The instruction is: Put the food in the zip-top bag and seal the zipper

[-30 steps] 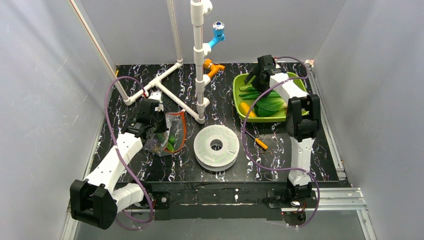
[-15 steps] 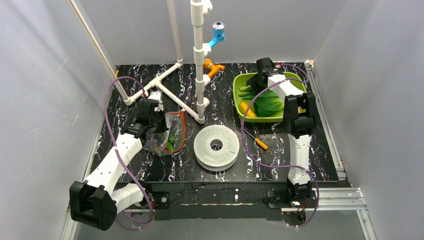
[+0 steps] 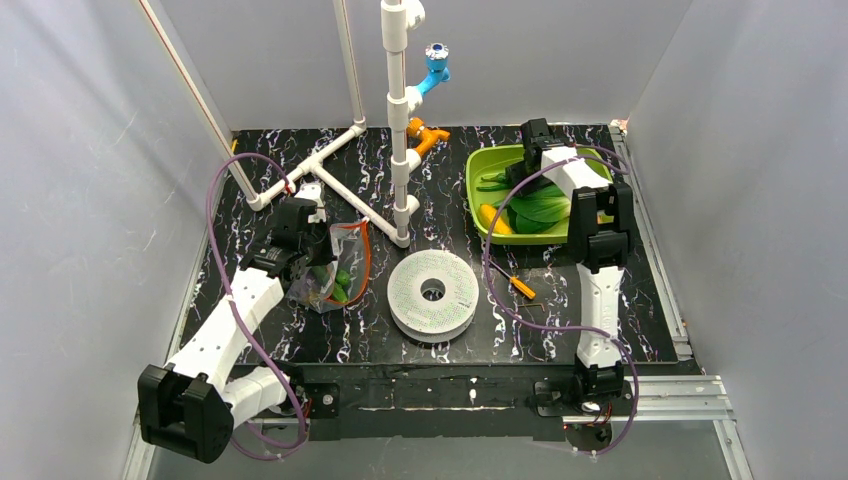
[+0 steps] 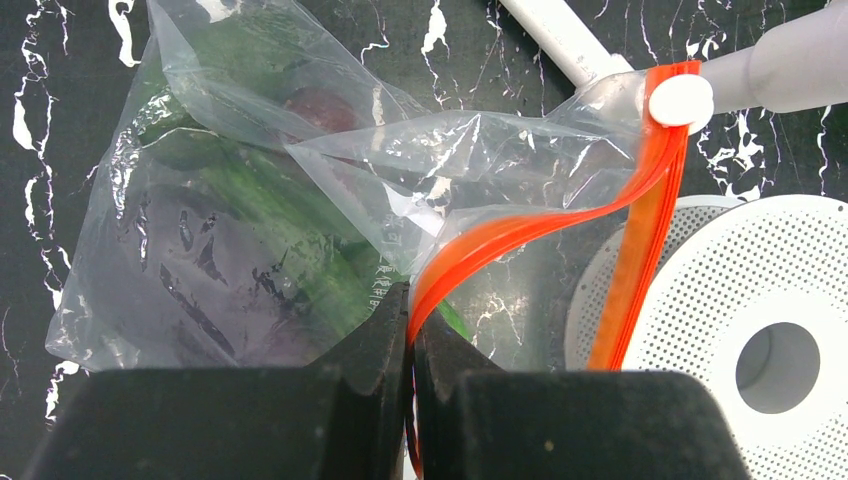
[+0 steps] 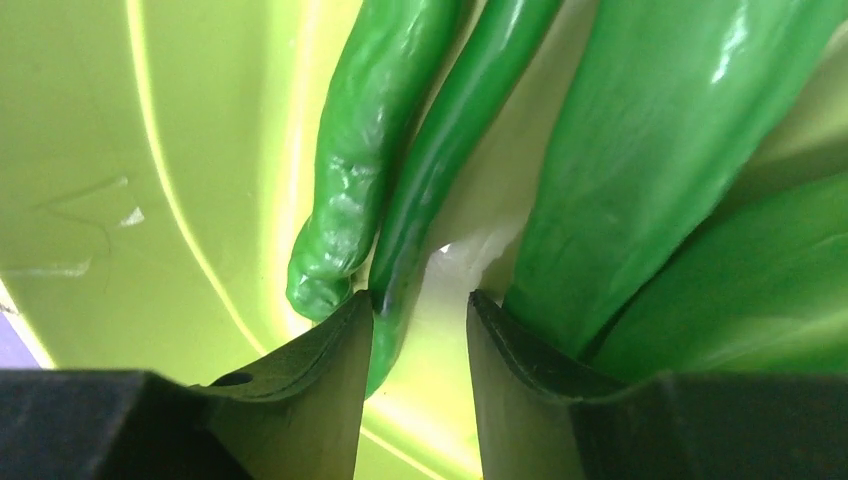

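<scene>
left gripper (image 4: 409, 325) holds the floppy bag (image 4: 200, 230) by its zipper (image 4: 520, 235); right gripper (image 5: 415, 312) is released, slick pepper (image 5: 443, 150) probably best taken mid-length

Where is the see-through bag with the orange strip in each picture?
Top external: the zip-top bag lies left of centre.
Left wrist: it fills the left and middle; the left end effector pinches its zipper.
Right wrist: not in it.
Landmark: the white holed disc sits right of the bag in both views showing it.

No text or label can be read
</scene>
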